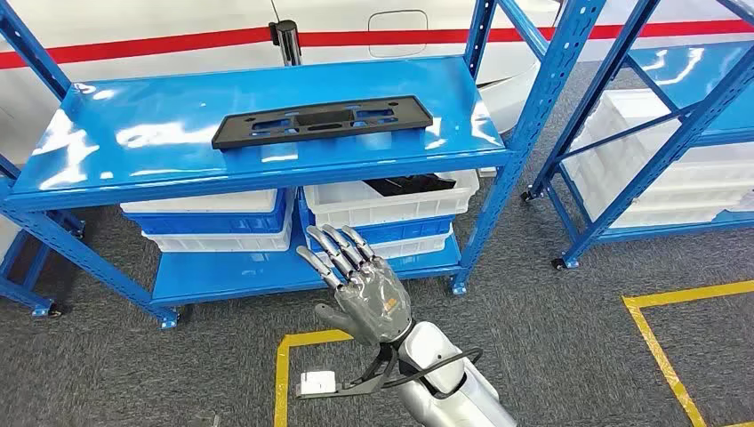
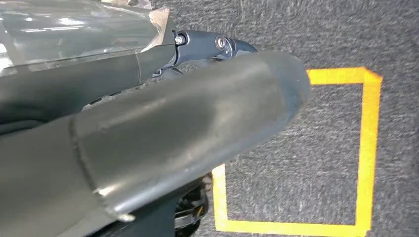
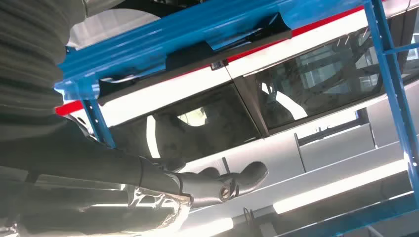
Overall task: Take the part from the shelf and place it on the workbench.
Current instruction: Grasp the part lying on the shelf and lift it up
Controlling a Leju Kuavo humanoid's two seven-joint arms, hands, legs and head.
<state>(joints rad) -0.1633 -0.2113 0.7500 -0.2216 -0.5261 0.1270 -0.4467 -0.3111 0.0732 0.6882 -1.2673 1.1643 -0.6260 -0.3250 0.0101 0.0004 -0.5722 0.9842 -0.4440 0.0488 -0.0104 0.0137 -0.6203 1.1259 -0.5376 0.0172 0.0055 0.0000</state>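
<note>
Black part (image 1: 322, 120) on blue shelf (image 1: 133, 169)

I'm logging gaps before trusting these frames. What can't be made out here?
- Left hand: left wrist view, too close and blurred to tell how its fingers lie.
- Dark item in the white bin: head view, mostly hidden under the shelf.
- Part: underside unseen.
- Workbench: outside the pictures.

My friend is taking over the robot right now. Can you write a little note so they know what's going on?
Right hand: open, fingers spread, raised in front of the blue metal shelf, below its top board, holding nothing.
Left hand: hangs over the grey floor by yellow tape; its state is unclear.
The flat black plastic part lies untouched on the top board.
Done: nothing yet.
Left: grasp the part, carry it to the workbench.
</note>
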